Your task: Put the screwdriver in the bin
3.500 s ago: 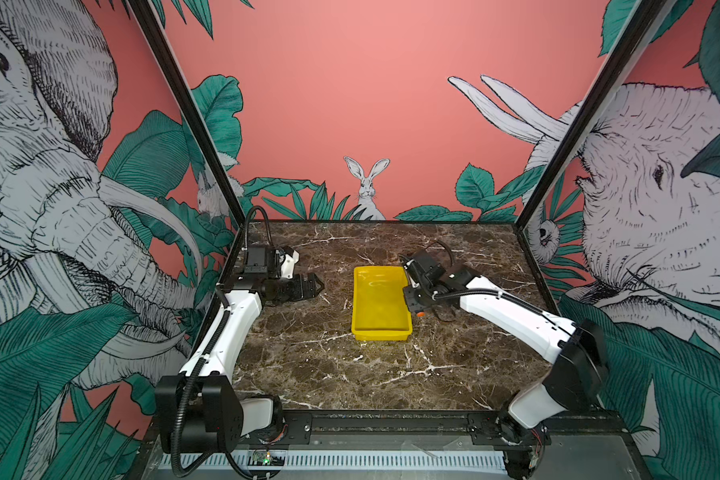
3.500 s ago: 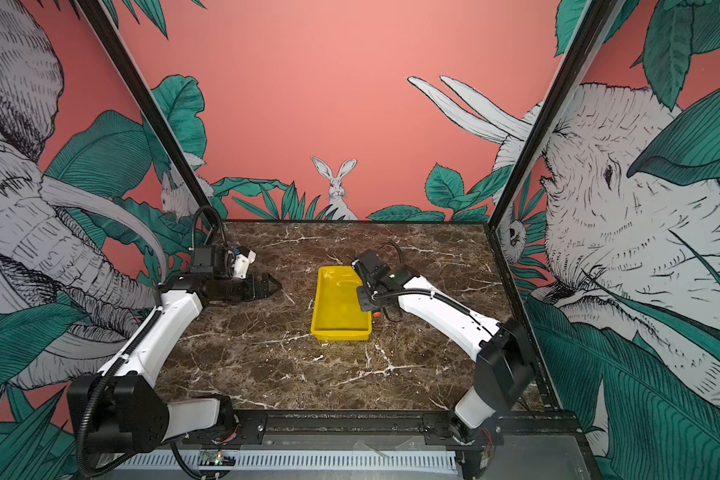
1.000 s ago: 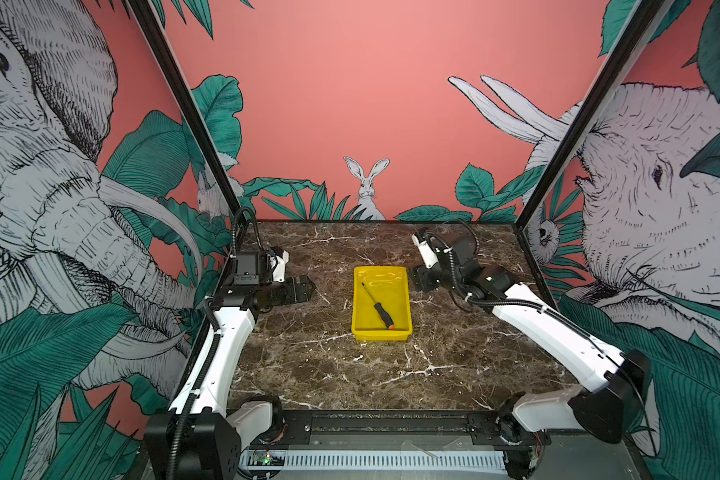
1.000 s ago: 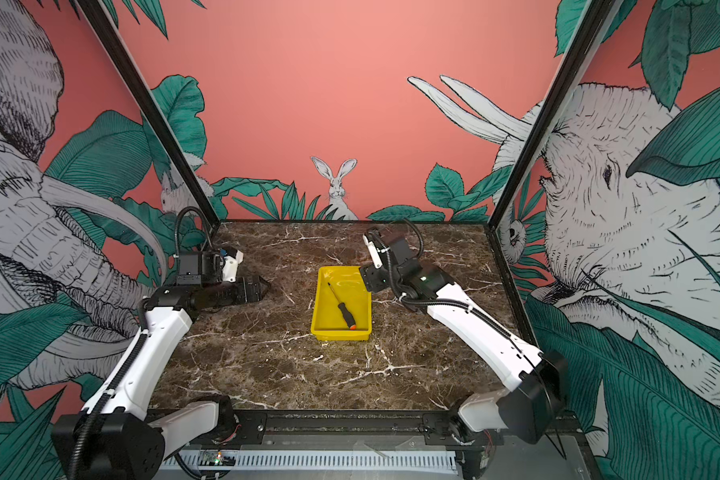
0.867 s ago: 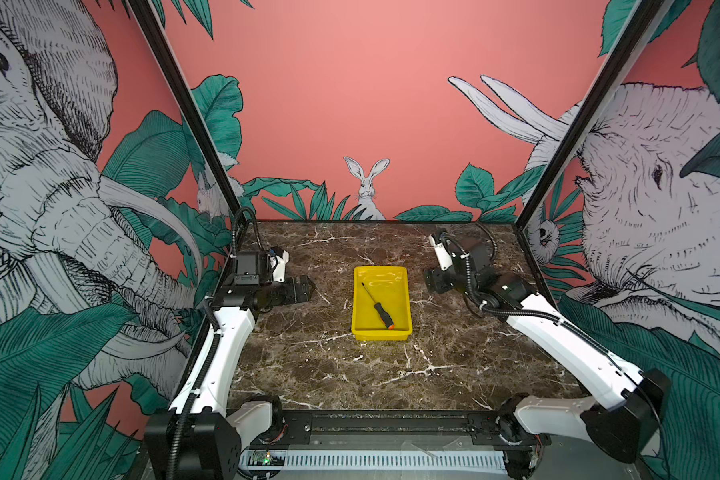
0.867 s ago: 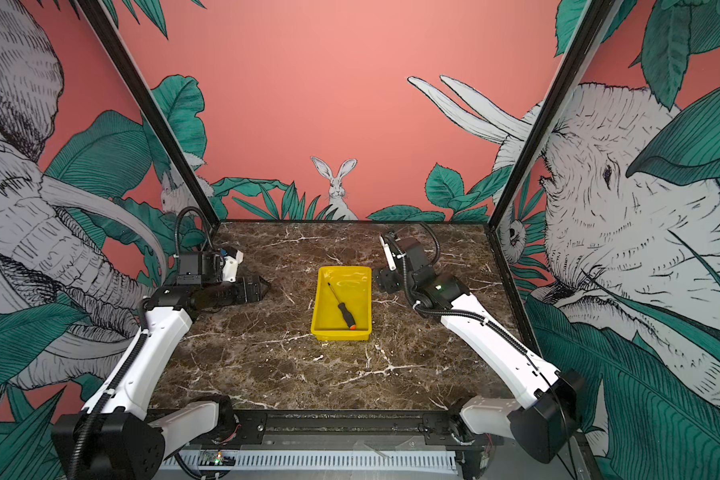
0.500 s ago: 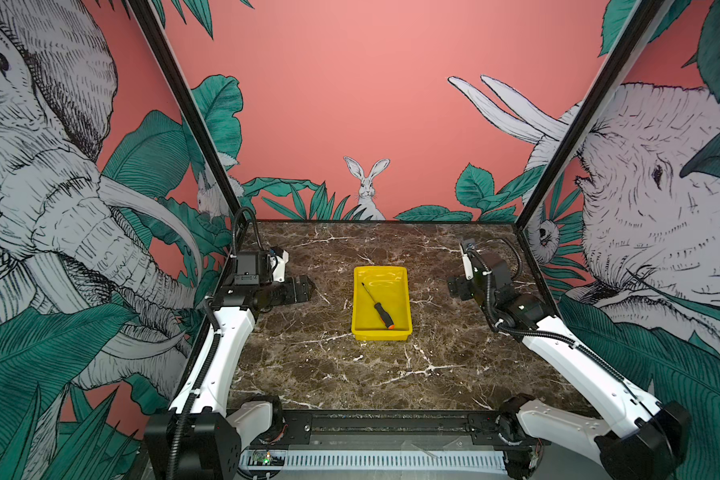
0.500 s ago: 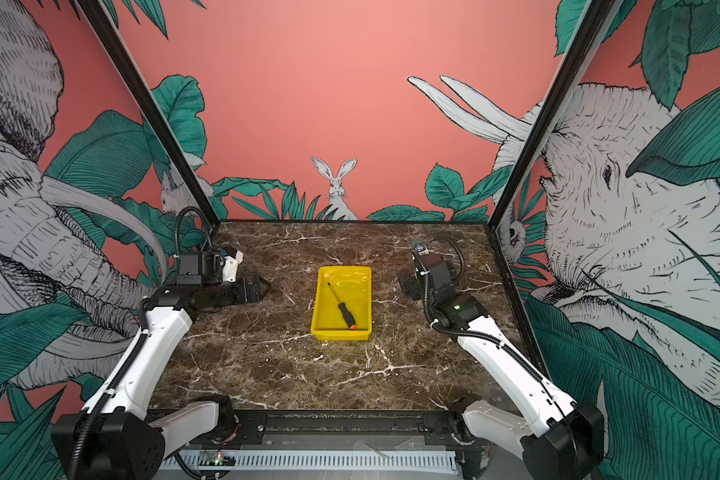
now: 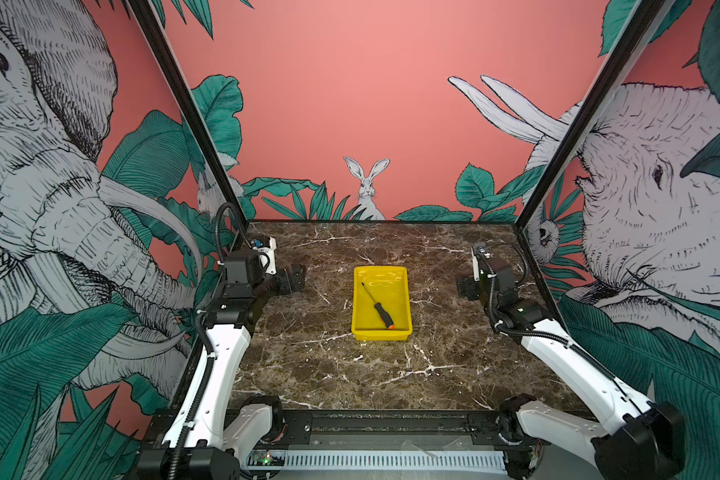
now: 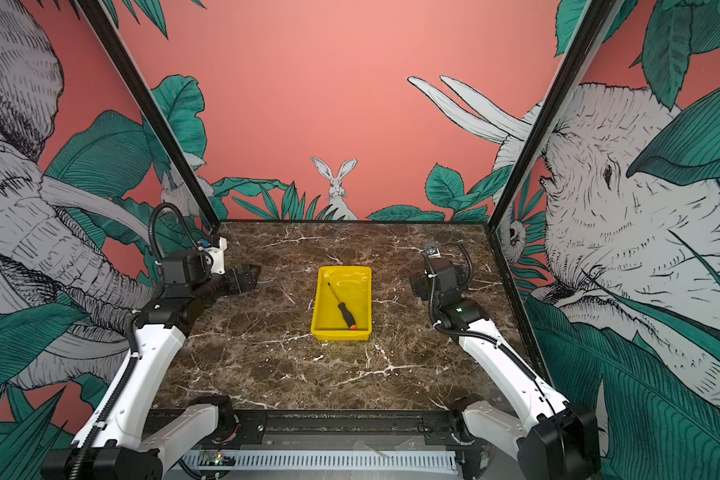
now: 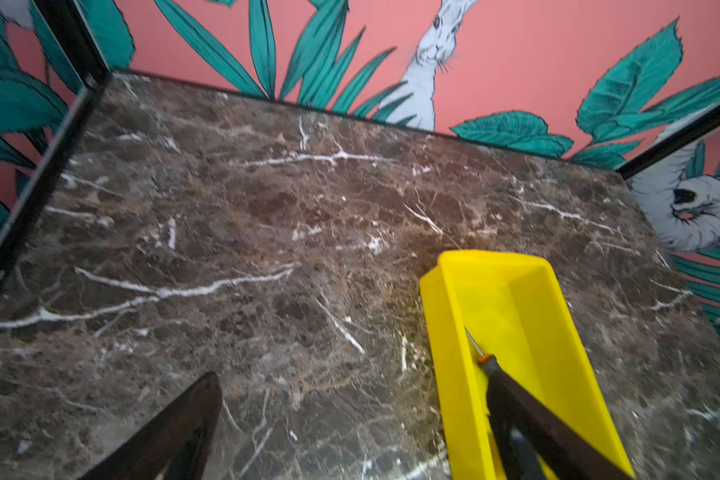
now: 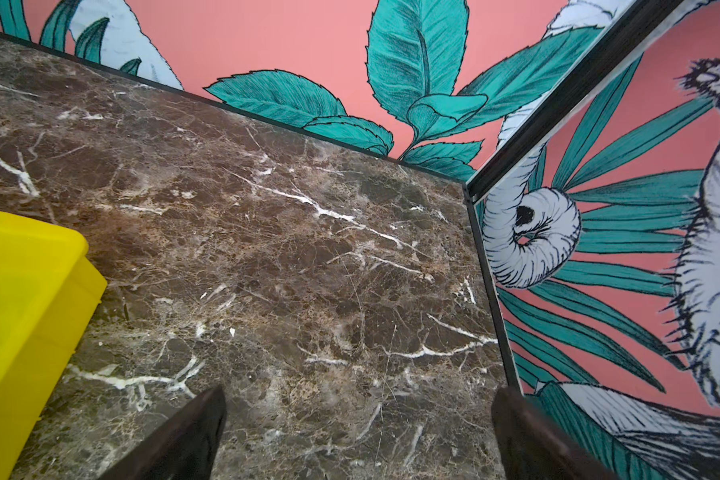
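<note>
The left gripper hangs over the brown marble counter, to the left of the bin and well apart from it. Its jaws stand wide open in the left wrist view, and nothing is between them. One dark finger shows over bare counter there, and the other crosses in front of the bin.

The bin is a bright yellow tray that sits flat in the middle of the counter. The screwdriver lies inside it, on the bin's floor. It lies slanted. Its thin metal tip points to the far left corner of the bin, and its black handle with the orange end rests close to the near right corner. Both top views show this. Nothing touches the screwdriver.

The right gripper hangs to the right of the bin, well apart from it. Its jaws are spread wide too, with only counter between them in the right wrist view. A corner of the bin shows at the edge of that view.
</note>
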Robot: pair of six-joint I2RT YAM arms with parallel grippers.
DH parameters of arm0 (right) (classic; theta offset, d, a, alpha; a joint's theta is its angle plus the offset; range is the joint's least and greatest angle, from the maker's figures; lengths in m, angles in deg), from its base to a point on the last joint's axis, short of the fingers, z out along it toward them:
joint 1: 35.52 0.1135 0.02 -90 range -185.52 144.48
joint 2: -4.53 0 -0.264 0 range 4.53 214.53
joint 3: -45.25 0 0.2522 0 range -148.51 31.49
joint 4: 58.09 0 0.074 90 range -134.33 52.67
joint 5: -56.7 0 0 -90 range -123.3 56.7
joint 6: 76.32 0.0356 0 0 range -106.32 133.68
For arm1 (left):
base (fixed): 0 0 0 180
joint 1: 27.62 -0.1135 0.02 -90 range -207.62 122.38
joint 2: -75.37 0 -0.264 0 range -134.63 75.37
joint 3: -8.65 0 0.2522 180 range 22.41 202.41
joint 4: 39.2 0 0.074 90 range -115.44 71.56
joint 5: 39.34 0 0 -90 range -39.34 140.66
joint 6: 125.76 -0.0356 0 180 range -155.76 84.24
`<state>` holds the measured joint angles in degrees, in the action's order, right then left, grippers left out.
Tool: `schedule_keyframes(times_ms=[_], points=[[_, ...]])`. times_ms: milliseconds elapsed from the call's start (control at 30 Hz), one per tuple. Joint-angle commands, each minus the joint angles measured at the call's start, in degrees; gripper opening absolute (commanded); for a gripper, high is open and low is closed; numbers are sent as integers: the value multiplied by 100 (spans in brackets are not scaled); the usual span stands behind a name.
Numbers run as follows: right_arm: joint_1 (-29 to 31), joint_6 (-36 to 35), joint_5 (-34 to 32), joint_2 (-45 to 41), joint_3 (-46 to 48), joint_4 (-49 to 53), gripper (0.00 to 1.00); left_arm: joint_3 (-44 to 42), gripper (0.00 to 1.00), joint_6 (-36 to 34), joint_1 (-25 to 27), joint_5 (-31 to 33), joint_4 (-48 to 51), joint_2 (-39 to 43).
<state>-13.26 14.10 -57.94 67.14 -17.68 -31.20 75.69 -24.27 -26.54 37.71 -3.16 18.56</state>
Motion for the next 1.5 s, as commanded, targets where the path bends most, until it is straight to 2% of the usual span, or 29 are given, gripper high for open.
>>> schedule_keyframes(times_ms=[0, 167, 333, 400, 533, 667, 767, 1067, 1133, 1200, 1333, 1400, 1467], points=[[-109, 72, 306, 30, 75, -292, 99, -573, 100, -200, -26, 736, -1465, 152], [-147, -373, -461, 9, 515, -924, 99, -1606, 100, -1009, -19, 1326, -2880, 62], [-229, -761, -550, 138, 1119, -1784, 99, -3077, 100, -1466, -21, 1490, -5431, -363], [-225, -852, -470, 292, 1186, -1796, 99, -3340, 100, -1540, -29, 1471, -5992, -644], [-270, -1033, -283, 523, 1595, -2540, 99, -3272, 100, -1535, -36, 1265, -5831, -1057], [-533, -1329, 149, 834, 2608, -4990, 99, -3476, 100, -1593, -21, 1292, -6200, -1197], [-715, -1375, 277, 1041, 2636, -4962, 99, -3634, 100, -1745, -12, 1338, -6415, -1316], [-1073, -1065, 1252, 1860, 3068, -6534, 99, -3772, 100, -1759, -20, 1356, -7156, -1730], [-1117, -1054, 1294, 2091, 3080, -6841, 99, -3756, 100, -1776, -21, 1367, -7350, -1887], [-1227, -908, 1316, 2032, 3078, -6722, 99, -3716, 100, -1691, -25, 1386, -7563, -2113], [-1708, -636, 2213, 2336, 3220, -7182, 99, -3645, 100, -1659, -20, 1343, -8056, -2742], [-1842, -564, 2588, 2731, 3247, -7786, 99, -3631, 100, -1669, -24, 1355, -8330, -3071], [-1930, -584, 2830, 2487, 3117, -7064, 99, -3591, 100, -1680, -20, 1352, -8675, -3350]])
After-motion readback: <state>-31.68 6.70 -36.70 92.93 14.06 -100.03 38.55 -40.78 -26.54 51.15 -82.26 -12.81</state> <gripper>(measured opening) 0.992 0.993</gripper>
